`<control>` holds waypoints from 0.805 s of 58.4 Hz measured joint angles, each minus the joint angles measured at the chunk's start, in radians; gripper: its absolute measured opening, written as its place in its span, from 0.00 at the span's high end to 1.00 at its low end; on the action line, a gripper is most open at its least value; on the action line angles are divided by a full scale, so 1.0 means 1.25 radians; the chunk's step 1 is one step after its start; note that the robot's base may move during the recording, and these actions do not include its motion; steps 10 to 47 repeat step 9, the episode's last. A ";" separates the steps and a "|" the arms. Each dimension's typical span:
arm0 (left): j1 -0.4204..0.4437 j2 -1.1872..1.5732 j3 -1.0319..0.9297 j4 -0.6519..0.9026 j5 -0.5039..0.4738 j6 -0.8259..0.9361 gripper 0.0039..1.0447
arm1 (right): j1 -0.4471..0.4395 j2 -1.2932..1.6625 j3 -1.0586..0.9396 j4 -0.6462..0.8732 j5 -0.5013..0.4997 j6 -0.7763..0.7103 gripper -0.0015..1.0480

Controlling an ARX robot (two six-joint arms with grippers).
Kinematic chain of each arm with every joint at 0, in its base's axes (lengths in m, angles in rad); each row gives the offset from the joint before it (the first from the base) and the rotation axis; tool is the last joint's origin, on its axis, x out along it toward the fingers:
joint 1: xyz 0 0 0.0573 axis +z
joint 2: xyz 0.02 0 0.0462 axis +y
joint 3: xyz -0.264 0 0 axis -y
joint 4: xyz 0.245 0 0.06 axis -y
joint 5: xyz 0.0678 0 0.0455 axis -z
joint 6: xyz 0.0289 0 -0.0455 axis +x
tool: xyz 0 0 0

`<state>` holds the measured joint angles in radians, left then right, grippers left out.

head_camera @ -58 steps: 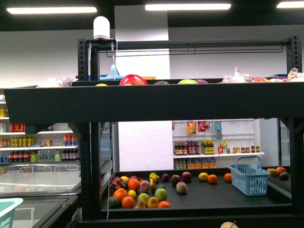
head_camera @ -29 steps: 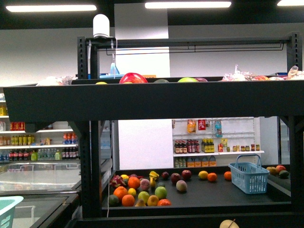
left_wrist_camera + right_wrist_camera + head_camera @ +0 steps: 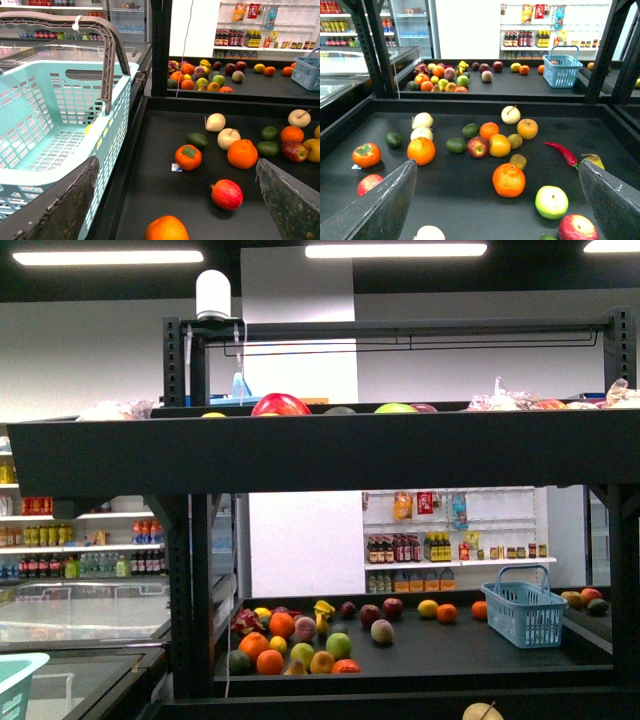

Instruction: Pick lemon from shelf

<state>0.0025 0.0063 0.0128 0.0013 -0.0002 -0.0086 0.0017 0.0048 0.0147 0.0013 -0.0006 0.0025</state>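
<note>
A store aisle surrounds us. The black shelf point(image 3: 470, 200) carries loose fruit; a yellow lemon-like fruit point(image 3: 499, 145) lies mid-tier beside a red apple point(image 3: 477, 147). Our left gripper point(image 3: 175, 200) and right gripper point(image 3: 495, 200) both hang released.

Ceiling strip lights point(image 3: 395, 253) overhead, bright, slightly blown out. White back wall point(image 3: 300, 540) glows; shelf point(image 3: 320, 455) front face reads as dark silhouette against it. Front view soft, mildly hazy. Beneath my claws, even light on dark tier, soft short shadows under fruit. My own fingertips point(image 3: 375, 210) sharp, in focus at close range. Wrist views sharp mid-distance, wide-angle bending at edges.
</note>
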 joint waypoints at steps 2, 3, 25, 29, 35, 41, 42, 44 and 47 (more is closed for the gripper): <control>0.000 0.000 0.000 0.000 0.000 0.000 0.08 | 0.000 0.000 0.000 0.000 0.000 0.000 0.07; 0.000 0.000 0.000 0.000 0.000 0.000 0.08 | 0.000 0.000 0.000 0.000 0.000 0.000 0.07; 0.000 0.000 0.000 0.000 0.000 0.000 0.08 | 0.000 0.000 0.000 0.000 0.000 0.000 0.07; 0.000 0.000 0.000 0.000 0.000 0.000 0.08 | 0.000 0.000 0.000 0.000 0.000 0.000 0.07; 0.000 0.000 0.000 0.000 0.000 0.000 0.08 | 0.000 0.000 0.000 0.000 0.000 0.000 0.07; 0.000 0.000 0.000 0.000 0.000 0.000 0.08 | 0.000 0.000 0.000 0.000 0.000 0.000 0.07; 0.000 0.000 0.000 0.000 0.000 0.000 0.08 | 0.000 0.000 0.000 0.000 0.000 0.000 0.07; 0.000 0.000 0.000 0.000 0.000 0.000 0.08 | 0.000 0.000 0.000 0.000 0.000 0.000 0.07; 0.000 0.000 0.000 0.000 0.000 0.000 0.08 | 0.000 0.000 0.000 0.000 0.000 0.000 0.07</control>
